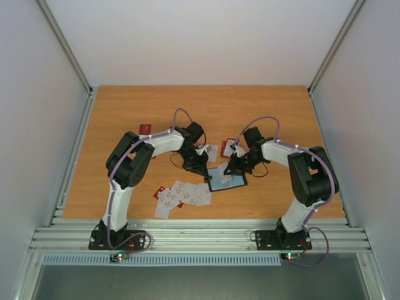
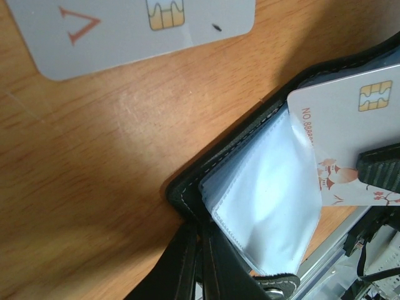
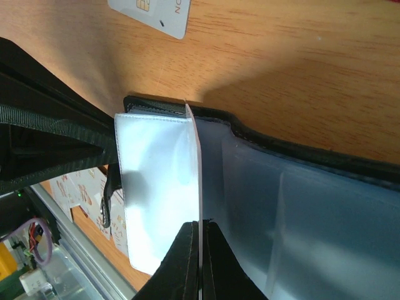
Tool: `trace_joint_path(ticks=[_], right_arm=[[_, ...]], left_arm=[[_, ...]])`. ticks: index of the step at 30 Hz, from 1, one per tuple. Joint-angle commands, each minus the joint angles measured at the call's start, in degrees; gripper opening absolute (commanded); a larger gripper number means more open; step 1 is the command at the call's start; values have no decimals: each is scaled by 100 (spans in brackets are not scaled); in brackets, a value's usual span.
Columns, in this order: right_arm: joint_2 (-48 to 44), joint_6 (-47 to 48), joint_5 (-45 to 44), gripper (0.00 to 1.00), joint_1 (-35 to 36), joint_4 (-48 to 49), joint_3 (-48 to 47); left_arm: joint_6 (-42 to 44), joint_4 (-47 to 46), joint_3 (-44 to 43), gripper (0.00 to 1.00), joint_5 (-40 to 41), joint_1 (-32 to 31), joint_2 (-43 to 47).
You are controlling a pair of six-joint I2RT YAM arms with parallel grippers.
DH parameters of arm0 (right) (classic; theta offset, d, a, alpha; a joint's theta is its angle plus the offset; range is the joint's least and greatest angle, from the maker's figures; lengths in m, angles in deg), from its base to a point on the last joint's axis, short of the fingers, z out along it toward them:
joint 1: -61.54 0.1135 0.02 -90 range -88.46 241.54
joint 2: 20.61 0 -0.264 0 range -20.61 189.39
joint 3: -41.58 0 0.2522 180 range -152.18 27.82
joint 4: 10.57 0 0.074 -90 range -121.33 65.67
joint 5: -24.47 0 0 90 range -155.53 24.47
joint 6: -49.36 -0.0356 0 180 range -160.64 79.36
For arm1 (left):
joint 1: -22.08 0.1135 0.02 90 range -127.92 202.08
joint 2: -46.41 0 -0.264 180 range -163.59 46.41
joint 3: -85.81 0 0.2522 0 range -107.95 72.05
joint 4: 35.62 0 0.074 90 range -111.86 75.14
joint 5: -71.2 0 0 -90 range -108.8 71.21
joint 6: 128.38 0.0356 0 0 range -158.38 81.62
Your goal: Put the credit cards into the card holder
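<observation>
The card holder (image 1: pixel 226 180) lies open on the table, its black cover (image 2: pixel 187 194) framing clear bluish sleeves (image 2: pixel 269 206). My left gripper (image 2: pixel 203 228) is shut on the cover's edge at the holder's left side (image 1: pixel 197 167). My right gripper (image 3: pixel 200 225) is shut on a white credit card (image 3: pixel 199 169), seen edge-on, standing over the sleeves (image 3: pixel 156 181). In the left wrist view that chip card (image 2: pixel 350 119) meets the sleeve's edge, and a right finger (image 2: pixel 382 172) presses on it. More credit cards (image 1: pixel 184 194) lie heaped near the front edge.
A white chip card (image 2: pixel 125 25) lies on the wood just beyond the holder. A red card (image 1: pixel 144 129) sits at the back left, and two more cards (image 1: pixel 220 150) lie between the grippers. The table's metal front rail (image 1: pixel 200 234) is close in front of the heap.
</observation>
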Motion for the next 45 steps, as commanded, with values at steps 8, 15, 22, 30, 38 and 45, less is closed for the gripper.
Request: trace_joint_path(ticks=[8, 15, 22, 30, 38, 45], right_arm=[[32, -337, 71, 1, 134, 292, 253], [-232, -586, 27, 1, 133, 437, 578], [-417, -710, -195, 1, 132, 338, 758], [-536, -1019, -210, 1, 133, 451, 887], [-701, -1513, -216, 1, 137, 615, 1081], [-434, -1230, 149, 1, 135, 816, 1046]], left_arm=[[-4, -34, -117, 6, -32, -58, -165], [-48, -55, -123, 6, 40, -64, -168], [-109, -58, -131, 6, 137, -64, -203], [-167, -56, -219, 5, 180, -64, -278], [-218, -48, -297, 5, 232, -64, -327], [-214, -62, -334, 5, 132, -62, -370]])
